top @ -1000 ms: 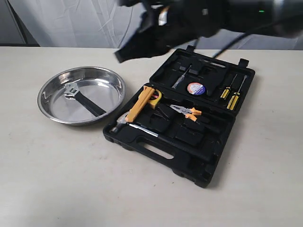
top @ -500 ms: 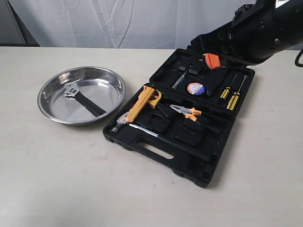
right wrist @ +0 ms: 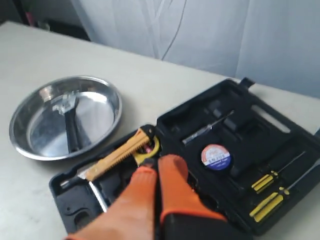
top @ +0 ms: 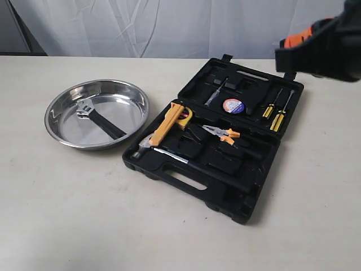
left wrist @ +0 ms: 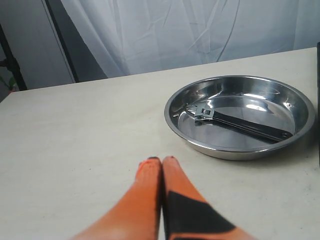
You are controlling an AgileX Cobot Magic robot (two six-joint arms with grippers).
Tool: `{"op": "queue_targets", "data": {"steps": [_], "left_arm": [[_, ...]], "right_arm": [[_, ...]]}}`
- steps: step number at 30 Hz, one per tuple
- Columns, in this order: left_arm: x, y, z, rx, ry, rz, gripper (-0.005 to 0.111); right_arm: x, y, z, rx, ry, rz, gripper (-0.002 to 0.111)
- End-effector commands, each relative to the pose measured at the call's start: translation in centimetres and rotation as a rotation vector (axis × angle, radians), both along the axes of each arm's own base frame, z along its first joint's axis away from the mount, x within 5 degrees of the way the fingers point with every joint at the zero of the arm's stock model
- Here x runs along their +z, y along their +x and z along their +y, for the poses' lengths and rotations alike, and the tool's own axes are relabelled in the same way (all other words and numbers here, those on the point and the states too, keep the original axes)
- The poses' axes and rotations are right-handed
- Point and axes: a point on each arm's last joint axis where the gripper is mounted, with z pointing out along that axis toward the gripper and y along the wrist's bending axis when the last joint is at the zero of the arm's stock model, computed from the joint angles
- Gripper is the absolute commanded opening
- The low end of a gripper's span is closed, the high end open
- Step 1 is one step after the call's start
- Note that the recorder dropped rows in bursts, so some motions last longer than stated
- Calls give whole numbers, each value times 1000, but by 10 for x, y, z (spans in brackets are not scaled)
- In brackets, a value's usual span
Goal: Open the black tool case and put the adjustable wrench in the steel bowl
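The black tool case (top: 220, 144) lies open on the table, lid folded back, tools in its moulded slots. The adjustable wrench (top: 98, 120) rests inside the steel bowl (top: 62, 127) to the case's left; both show too in the left wrist view as wrench (left wrist: 235, 122) and bowl (left wrist: 240, 151), and in the right wrist view as wrench (right wrist: 70, 122) and bowl (right wrist: 30, 147). My right gripper (right wrist: 158, 165) is shut and empty, raised above the case (right wrist: 240, 145); its arm (top: 324, 48) sits at the upper right. My left gripper (left wrist: 161, 161) is shut and empty, over bare table short of the bowl.
The case holds a black-handled hammer (top: 163, 129), orange-handled pliers (top: 224, 133), a round tape roll (top: 233, 105), two yellow-handled screwdrivers (top: 276, 116) and a thin metal tool (top: 214, 95). A white curtain hangs behind the table.
The right arm has swung from above the case's left side over to the upper right and risen. The wrench, bowl and case have stayed still.
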Motion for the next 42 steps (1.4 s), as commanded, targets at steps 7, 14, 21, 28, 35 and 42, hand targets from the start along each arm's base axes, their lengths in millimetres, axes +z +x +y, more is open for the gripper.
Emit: {"op": "queue_targets", "data": {"steps": [7,14,21,28,35,42], "left_arm": [[2,0,0,-1,-6,-16,0],[2,0,0,-1,-6,-16,0],[2,0,0,-1,-6,-16,0],[2,0,0,-1,-6,-16,0],[2,0,0,-1,-6,-16,0],[2,0,0,-1,-6,-16,0]], "right_arm": [[-96,-80,-79,-468,436,-169,-1],[-117,-111,-91,-541,394,-276,-1],[-126,-125,-95,-589,380,-401,-1],[-138,-125,-91,-552,305,-281,-1],[-139,-126,-90,-549,303,-272,-1],[-139,-126,-90,-549,303,-272,-1]]}}
